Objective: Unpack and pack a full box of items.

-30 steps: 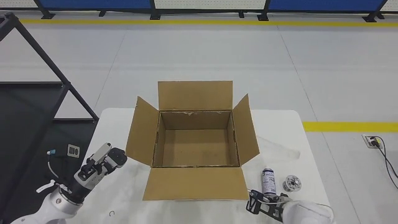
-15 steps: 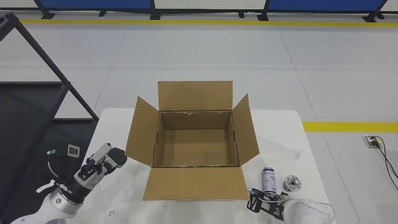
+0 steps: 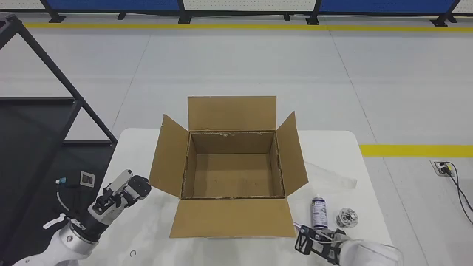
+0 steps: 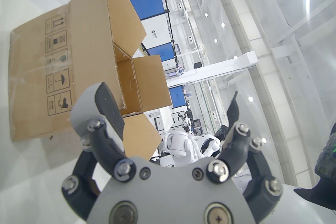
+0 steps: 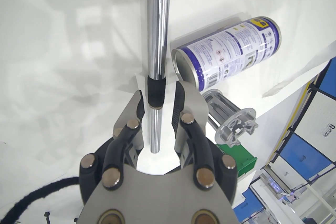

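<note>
The open cardboard box (image 3: 230,166) stands empty in the middle of the white table (image 3: 148,229), its flaps spread outward. A chrome rod (image 5: 157,12) with a black band lies on the table between the fingers of my right gripper (image 5: 158,93). That gripper is open, with a small gap on each side of the rod. In the top view my right gripper (image 3: 310,240) is at the near right edge. A blue-and-white spray can (image 5: 228,47) lies on its side beside the rod. My left gripper (image 4: 169,96) is open and holds nothing, to the left of the box (image 4: 68,51).
A finned metal spool (image 5: 231,117) lies next to the can, with a green bin (image 5: 240,158) beyond it. The can (image 3: 318,213) and spool (image 3: 345,216) sit right of the box's near flap. A clear plastic wrap (image 3: 332,174) lies farther back.
My right gripper has opened partway near the table's front edge. The left arm and the box have not moved.
</note>
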